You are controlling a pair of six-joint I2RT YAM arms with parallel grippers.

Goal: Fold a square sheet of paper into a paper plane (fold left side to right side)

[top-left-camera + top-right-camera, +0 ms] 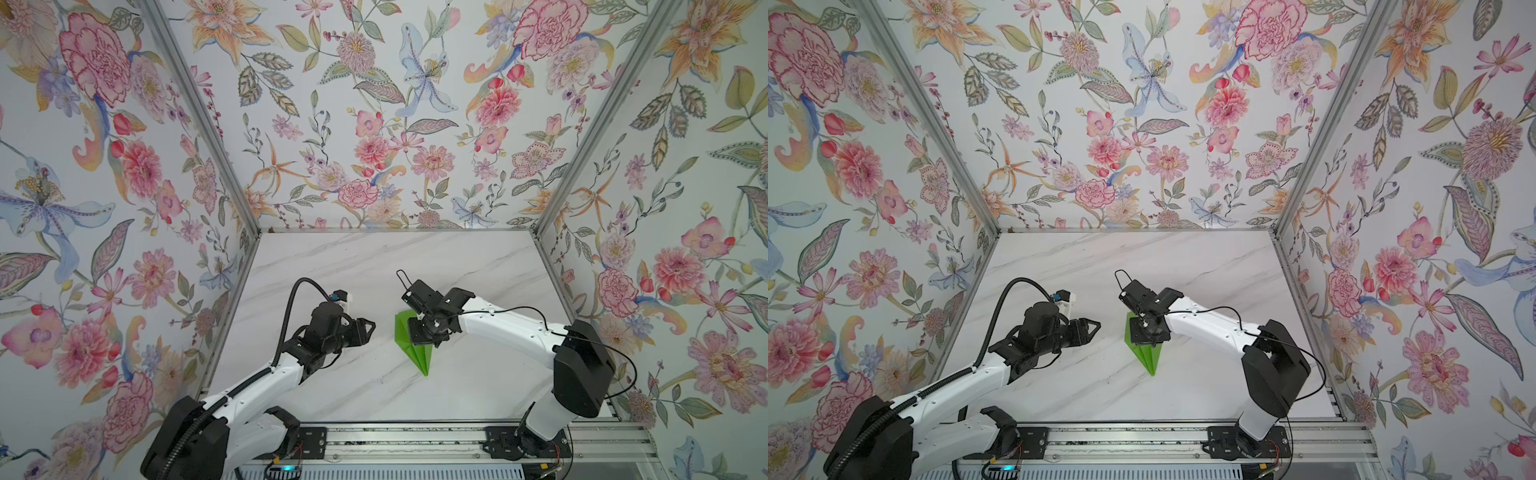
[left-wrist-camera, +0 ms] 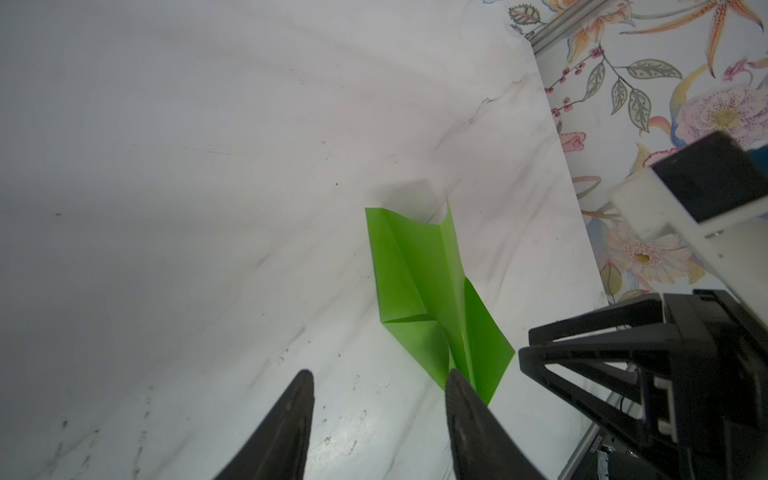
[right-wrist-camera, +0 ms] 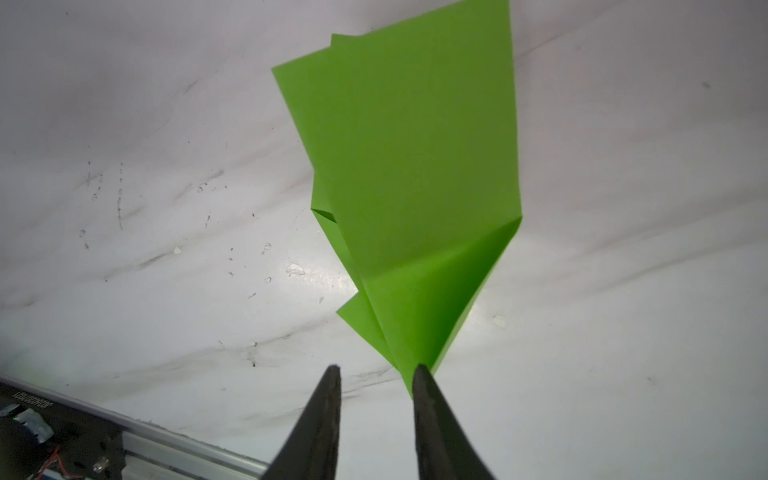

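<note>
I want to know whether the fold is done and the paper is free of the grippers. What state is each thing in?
Bright green folded paper plane: folded into a pointed dart, lying on the white marble table, not gripped.
Left gripper: open, empty, beside the plane.
Right gripper: open, empty, over the plane.

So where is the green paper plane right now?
In both top views the paper plane lies near the middle of the marble table, under the right pincer, nose toward the front rail.
</note>
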